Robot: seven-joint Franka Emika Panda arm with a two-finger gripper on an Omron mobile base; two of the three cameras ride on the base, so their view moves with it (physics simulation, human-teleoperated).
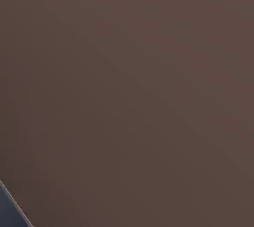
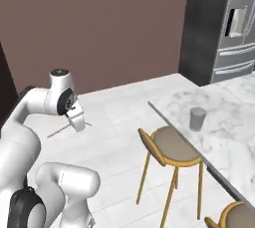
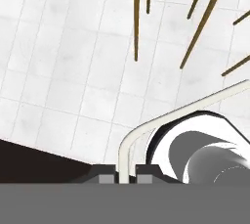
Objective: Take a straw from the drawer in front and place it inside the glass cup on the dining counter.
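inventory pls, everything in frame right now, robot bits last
straw: 1, pink-red, held in the pincer, above the floor
glass cup: 1, clear grey, upright on the dining counter
dining counter: 1, white marble with grey veins, right side
stools: 2, tan seats, yellow-brown legs, along the counter's edge
fridge: 1, steel grey, far right corner
wall: brown, behind
floor: white tiles
arm: 1, white, lower left
pincer: 1, shut on the straw

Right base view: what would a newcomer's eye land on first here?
Probably the white arm at left, its end effector shut on the thin pink straw above the tiled floor. Next, the glass cup standing alone on the dining counter at right, beside a yellow-legged stool.
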